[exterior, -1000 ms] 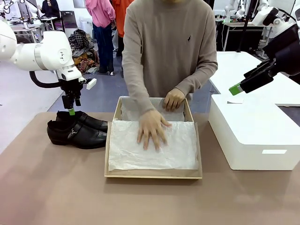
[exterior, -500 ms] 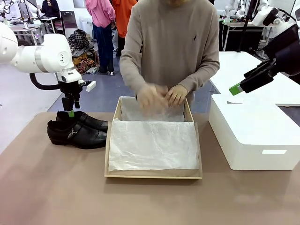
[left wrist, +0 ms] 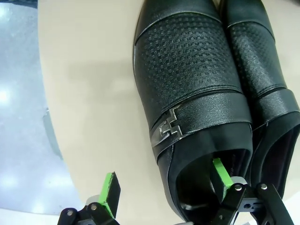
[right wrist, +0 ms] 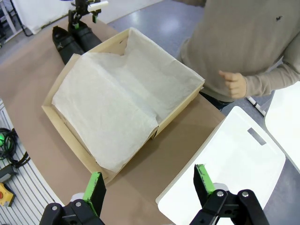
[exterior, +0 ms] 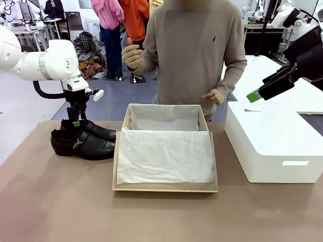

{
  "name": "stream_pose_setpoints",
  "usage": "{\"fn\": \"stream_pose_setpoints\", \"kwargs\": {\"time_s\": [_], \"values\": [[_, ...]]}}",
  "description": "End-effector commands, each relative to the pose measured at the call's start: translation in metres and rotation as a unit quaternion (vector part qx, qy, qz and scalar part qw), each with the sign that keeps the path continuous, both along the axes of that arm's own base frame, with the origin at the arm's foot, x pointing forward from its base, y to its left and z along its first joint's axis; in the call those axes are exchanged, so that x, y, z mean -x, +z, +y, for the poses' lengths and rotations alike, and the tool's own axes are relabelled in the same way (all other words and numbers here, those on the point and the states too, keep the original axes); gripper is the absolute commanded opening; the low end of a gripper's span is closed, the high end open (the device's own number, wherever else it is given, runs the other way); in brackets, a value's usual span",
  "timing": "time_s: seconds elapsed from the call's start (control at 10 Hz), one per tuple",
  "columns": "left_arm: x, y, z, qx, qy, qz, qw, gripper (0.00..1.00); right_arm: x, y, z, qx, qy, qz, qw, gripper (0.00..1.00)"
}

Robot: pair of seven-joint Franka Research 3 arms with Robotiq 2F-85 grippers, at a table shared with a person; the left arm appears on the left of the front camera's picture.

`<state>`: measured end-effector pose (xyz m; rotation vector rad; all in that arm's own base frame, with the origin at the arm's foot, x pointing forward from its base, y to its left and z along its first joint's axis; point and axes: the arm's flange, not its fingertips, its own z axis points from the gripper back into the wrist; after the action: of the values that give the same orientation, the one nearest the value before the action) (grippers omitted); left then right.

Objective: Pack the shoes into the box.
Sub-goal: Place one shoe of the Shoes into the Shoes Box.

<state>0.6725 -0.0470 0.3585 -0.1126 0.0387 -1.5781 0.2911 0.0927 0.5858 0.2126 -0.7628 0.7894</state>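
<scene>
The two black shoes (exterior: 83,141) lie side by side on the brown table, left of the box (exterior: 164,187). The box is tan cardboard, open and lined with white tissue paper. My left gripper (exterior: 76,122) hangs over the shoes' heel end. In the left wrist view the left gripper (left wrist: 166,180) is open: one green pad (left wrist: 221,172) sits inside the opening of the buckled shoe (left wrist: 192,84), the other (left wrist: 111,187) outside its side. My right gripper (exterior: 255,95) is raised at the far right, open (right wrist: 150,183), high above the box (right wrist: 70,138) and holding nothing.
A larger white box (exterior: 275,146) stands right of the cardboard box. The person stands at the far side with both hands (exterior: 132,54) lifted off the table. The near part of the table is bare.
The person's hands left the tissue paper and rose out of the box. My left gripper sank slightly towards the shoes. The right arm stayed put.
</scene>
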Motion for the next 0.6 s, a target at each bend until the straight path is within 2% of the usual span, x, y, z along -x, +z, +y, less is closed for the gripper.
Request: {"fn": "stream_pose_setpoints", "kwargs": {"time_s": [0.0, 0.4, 0.5], "values": [[-0.0077, 0.0011, -0.0012, -0.016, 0.006, 0.009, 1.0, 1.0, -0.0003, 0.0, -0.0001, -0.003, 0.003, 0.001, 1.0, 1.0], [-0.0098, -0.0046, -0.0037, -0.023, 0.008, 0.019, 1.0, 1.0, -0.0003, 0.0, -0.0001, -0.003, 0.003, 0.001, 1.0, 1.0], [-0.0093, -0.0056, -0.0034, -0.022, 0.004, 0.023, 0.999, 0.94, -0.0003, 0.0, -0.0001, -0.003, 0.003, 0.001, 1.0, 1.0]]}}
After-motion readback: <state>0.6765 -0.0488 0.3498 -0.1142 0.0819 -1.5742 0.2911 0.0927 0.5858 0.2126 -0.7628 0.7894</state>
